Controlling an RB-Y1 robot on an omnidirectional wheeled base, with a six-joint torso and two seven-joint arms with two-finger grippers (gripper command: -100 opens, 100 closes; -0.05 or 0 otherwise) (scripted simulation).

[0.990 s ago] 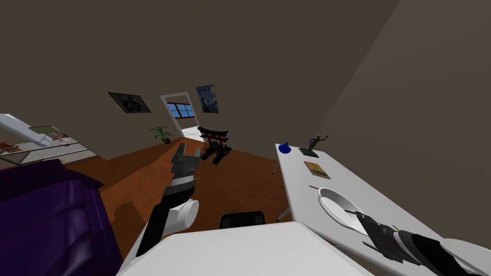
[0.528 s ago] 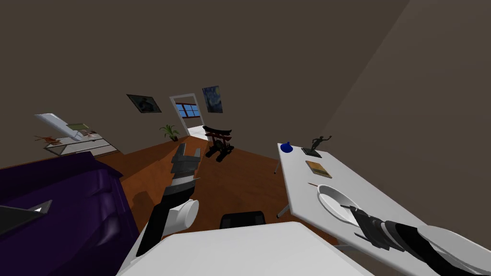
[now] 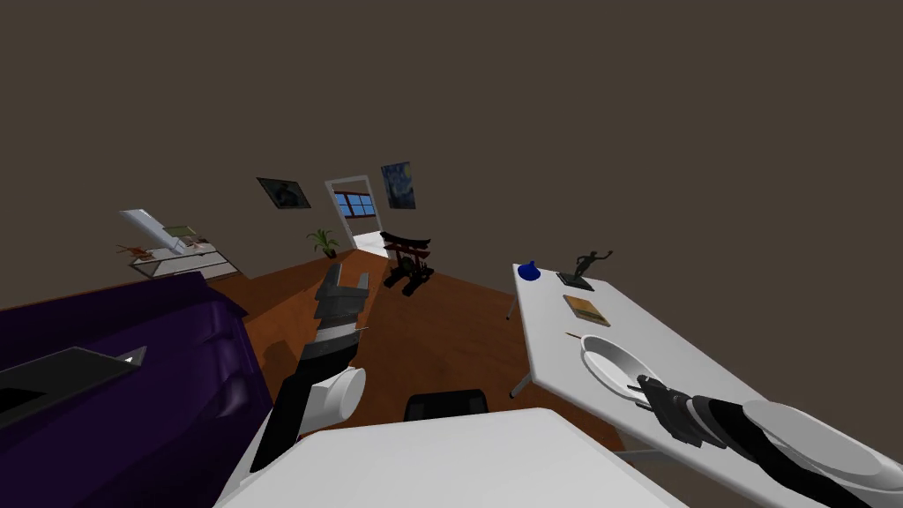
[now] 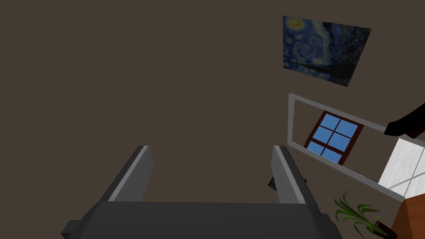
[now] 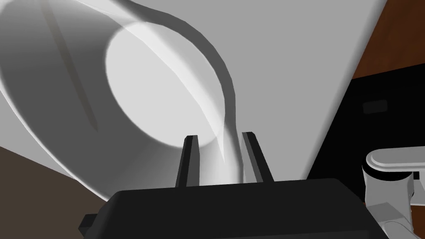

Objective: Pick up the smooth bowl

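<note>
The right tool (image 5: 219,136) clamps the thin near rim of the bowl (image 5: 157,83), likely stiff, light and slippery, so it may swing once lifted; the left tool (image 4: 211,147) stands apart.

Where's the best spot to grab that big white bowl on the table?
Its thin rim, on the side facing the robot. The bowl is wide and shallow, too broad to span, so one finger goes inside and one outside. The right gripper pinches it that way.
</note>
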